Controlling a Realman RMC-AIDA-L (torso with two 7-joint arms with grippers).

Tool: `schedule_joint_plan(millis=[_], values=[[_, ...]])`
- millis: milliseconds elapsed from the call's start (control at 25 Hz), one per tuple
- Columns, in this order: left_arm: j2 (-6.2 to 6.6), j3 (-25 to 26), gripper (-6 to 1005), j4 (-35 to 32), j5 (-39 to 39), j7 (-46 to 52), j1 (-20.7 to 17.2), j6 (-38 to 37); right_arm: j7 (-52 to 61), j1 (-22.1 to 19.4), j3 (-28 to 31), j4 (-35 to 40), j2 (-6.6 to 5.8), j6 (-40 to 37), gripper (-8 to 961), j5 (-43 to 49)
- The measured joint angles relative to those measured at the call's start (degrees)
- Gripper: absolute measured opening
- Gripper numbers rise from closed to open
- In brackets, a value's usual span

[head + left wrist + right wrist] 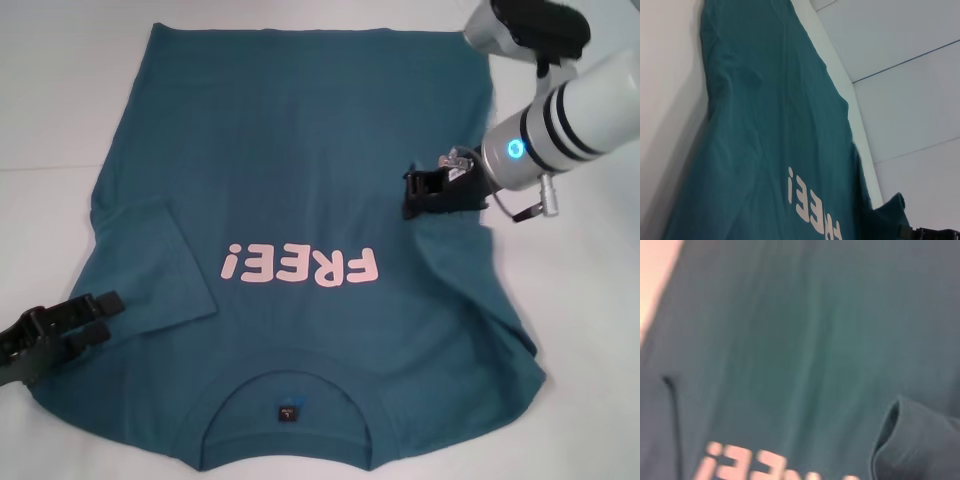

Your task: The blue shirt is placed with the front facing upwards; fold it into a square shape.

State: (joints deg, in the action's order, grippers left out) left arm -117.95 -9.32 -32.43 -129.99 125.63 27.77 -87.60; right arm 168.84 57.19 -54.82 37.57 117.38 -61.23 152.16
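Note:
The blue shirt (pixel 300 150) lies front up on the white table, pink "FREE!" print (pixel 302 267) in the middle and collar (pixel 290 385) nearest me. Its left sleeve (pixel 150 260) is folded inward over the body. My right gripper (pixel 418 195) is shut on the right sleeve's edge and holds it lifted over the shirt's right side; the raised cuff (pixel 910 445) shows in the right wrist view. At the near left, my left gripper (pixel 105 316) rests open by the shirt's edge, holding nothing. The left wrist view looks along the shirt (pixel 765 125) toward the right gripper (pixel 932 233).
The white table (pixel 60 100) surrounds the shirt on the left, far side and right. The right arm's white forearm (pixel 570 120) reaches in from the upper right. A small dark label (pixel 289 411) sits inside the collar.

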Motion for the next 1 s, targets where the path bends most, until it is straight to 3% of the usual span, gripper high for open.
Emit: schedule_joint_plan(millis=[160,640,1000], values=[[0.00,0.0,628,0.0,0.0,0.1,0.0,0.2,-1.1,-1.8,0.0,-2.5,-0.26,2.5,81,-5.7],[0.00,0.0,630,0.0,0.0,0.1,-0.3,0.2,-1.0,-3.3,0.4,-3.0,-0.66,2.8,92,-5.9],[0.00,0.0,630,0.0,0.0,0.1,-0.4,0.2,1.3,-4.5,0.4,-0.8,-2.91,-0.1,100,-2.3]])
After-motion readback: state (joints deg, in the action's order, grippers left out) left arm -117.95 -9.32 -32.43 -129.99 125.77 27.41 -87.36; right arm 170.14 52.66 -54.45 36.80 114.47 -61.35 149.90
